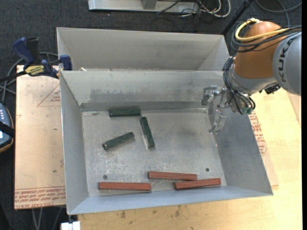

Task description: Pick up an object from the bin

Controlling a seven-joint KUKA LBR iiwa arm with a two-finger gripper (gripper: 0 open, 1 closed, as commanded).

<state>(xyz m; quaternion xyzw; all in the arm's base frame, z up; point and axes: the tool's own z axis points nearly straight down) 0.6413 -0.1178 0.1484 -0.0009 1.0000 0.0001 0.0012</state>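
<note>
- Hanging at the three-o'clock side of the grey metal bin (pixel 72 128), the arm's two-finger gripper (pixel 216 126) sits close to the sloping right wall, above a bare patch of floor.
- Whether the pincer is spread or pressed together cannot be told from this angle.
- The arm's orange wrist cover (pixel 256 47) is at about two o'clock, above the bin's rim, with cables looped around it.
- The bin's floor is dull grey sheet metal, scuffed and speckled with pale marks, and a darker smeared band runs along the far wall at twelve o'clock.
- Three dark green rectangular bars lie from ten o'clock towards the centre, well apart from the gripper:
- a level dark green bar (pixel 124 112) near the far wall,
- a slanted dark green bar (pixel 118 141) at nine o'clock,
- an almost upright dark green bar (pixel 147 132) nearest the centre.
- Three long reddish-brown flat sticks lie along the near wall: one stick (pixel 124 186) at seven o'clock, a second stick (pixel 172 176) at six o'clock, and a third stick (pixel 197 183) at five o'clock, just beside the second.
- Around the bin, the room has a dark carpeted floor (pixel 29 13), and black and white cables (pixel 211 4) are tangled at twelve o'clock.
</note>
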